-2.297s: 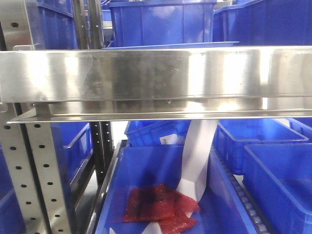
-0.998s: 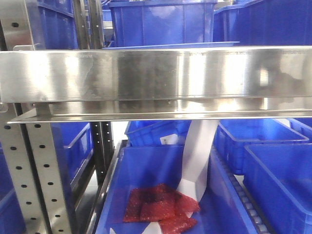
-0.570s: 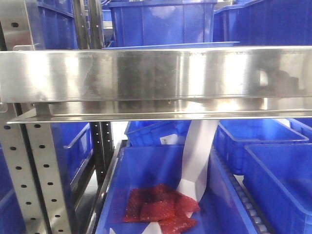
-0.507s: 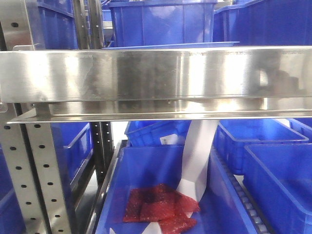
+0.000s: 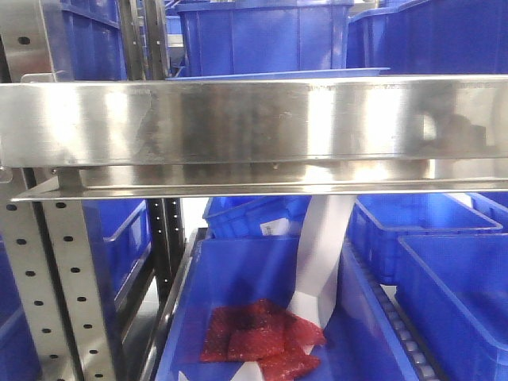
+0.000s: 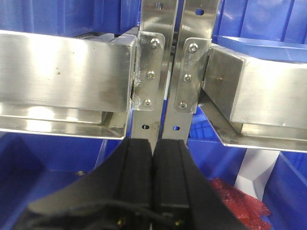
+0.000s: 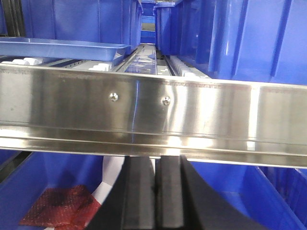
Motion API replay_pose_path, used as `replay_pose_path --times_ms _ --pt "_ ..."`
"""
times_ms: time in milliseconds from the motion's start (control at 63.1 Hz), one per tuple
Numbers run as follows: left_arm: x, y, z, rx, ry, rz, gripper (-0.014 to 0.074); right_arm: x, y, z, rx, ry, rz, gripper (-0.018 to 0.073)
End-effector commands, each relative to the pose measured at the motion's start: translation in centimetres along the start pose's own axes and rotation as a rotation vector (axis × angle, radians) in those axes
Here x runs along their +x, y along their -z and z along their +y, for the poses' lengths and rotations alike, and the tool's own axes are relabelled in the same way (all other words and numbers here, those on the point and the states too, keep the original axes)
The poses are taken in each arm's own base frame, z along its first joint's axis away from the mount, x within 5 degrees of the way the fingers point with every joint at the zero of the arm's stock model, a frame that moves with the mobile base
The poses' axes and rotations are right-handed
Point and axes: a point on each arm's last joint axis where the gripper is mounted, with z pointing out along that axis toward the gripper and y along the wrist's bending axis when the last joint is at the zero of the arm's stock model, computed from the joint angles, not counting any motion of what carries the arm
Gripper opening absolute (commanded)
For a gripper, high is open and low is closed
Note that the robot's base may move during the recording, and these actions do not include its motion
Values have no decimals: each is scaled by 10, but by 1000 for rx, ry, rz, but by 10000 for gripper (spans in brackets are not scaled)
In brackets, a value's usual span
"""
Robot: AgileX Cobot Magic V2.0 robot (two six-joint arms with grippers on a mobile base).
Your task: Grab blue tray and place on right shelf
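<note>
on the right shelf (image 5: 254, 119), behind its broad shiny front lip, the blue tray (image 7: 57, 48) lies flat on the rollers — only a thin strip of its rim shows above the lip in the front view, while the right wrist view shows its flared edge at upper left, beside a row of deep blue bins (image 7: 230, 38). the right gripper (image 7: 157, 196) sits just below the lip, its 2 black fingers pressed together with nothing between them. the left gripper (image 6: 153, 182) is likewise closed and empty, pointed at the 2 perforated uprights (image 6: 168, 72) where the steel shelves meet. below the shelf, a lower blue bin (image 5: 238, 278) holds red mesh packets (image 5: 258, 333) and a white folded strip (image 5: 321, 254) that leans up toward the shelf's underside — more bins (image 5: 444, 262) stand to the right.
</note>
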Motion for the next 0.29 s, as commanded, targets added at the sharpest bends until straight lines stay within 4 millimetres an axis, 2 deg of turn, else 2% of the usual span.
replay_pose_path --times_ms 0,269 --pt "0 0 2 -12 8 -76 -48 -17 3 -1 9 20 -133 55" --pt "0 0 2 -12 8 -76 -48 -17 3 -1 8 20 -132 55"
